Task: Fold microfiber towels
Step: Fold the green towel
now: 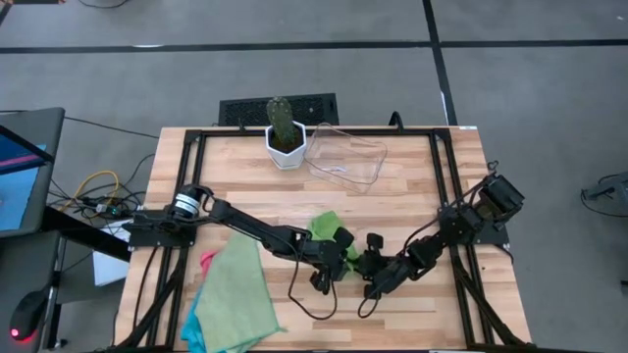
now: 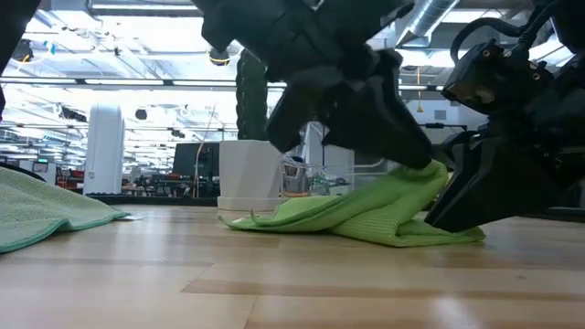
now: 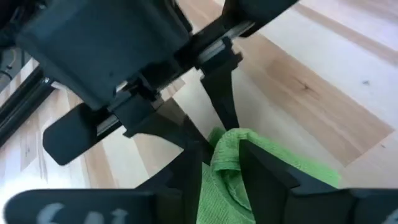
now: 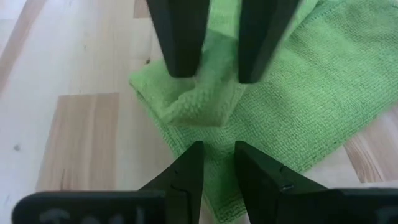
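From my feed, three towels sit stacked well in front and slightly left of the cactus pot (image 1: 286, 145): green towel (image 1: 234, 294) over pink towel (image 1: 206, 261) and blue towel (image 1: 196, 336). A fourth, the crumpled green towel (image 1: 326, 227), lies bunched just below the pot. The left gripper (image 1: 339, 257) has its fingers slightly apart around a fold. The right gripper (image 1: 365, 263) is part open, holding nothing.

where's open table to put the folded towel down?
Bare wood along the far edge left of the cactus pot, and the right strip past the clear tray. Also the middle between pot and arms. Crowded: near centre, where both grippers meet on the green towel; the near-left corner holds the towel pile.
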Available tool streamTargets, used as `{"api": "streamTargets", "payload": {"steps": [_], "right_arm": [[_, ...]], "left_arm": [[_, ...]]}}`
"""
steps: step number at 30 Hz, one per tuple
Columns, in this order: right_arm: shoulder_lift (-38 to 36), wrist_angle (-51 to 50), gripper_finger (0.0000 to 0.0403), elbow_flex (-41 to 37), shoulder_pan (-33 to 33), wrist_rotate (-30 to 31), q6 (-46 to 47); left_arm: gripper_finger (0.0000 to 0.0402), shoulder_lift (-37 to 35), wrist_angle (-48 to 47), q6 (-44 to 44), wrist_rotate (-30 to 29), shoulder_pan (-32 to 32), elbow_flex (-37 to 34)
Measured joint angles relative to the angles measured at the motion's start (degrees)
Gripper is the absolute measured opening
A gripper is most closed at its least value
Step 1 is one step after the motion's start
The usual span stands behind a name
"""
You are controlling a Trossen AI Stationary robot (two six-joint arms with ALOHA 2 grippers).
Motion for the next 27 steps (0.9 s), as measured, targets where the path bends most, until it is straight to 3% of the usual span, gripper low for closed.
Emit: {"api": "streamTargets", "payload": {"steps": [5,9,14,19,23,27], "right_arm": [[0.0,0.0,0.0115,0.0,0.0,0.0,0.0],[0.0,-0.1,0.0115,0.0,0.0,0.0,0.0],[0.0,-0.1,0.0115,0.0,0.0,0.0,0.1],[0.0,-0.2,0.0115,0.0,0.0,0.0,0.5],[0.0,0.0,0.0115,0.0,0.0,0.0,0.5],[0.0,0.0,0.0115,0.0,0.0,0.0,0.3]], "left_arm": [[0.0136,0.0,-0.3,0.0,1.5,0.1,0.4],[0.0155,-0.1,-3.6,1.5,-2.4,0.0,2.0],[0.0173,-0.7,-24.5,-0.7,-10.8,-0.9,12.1],[0.0170,-2.8,-47.3,-10.7,-4.8,-0.9,19.2],[0.0162,-7.2,-53.9,-17.2,-2.4,-1.1,15.2],[0.0155,-10.1,-45.7,-16.8,-2.6,-2.2,4.3]]}}
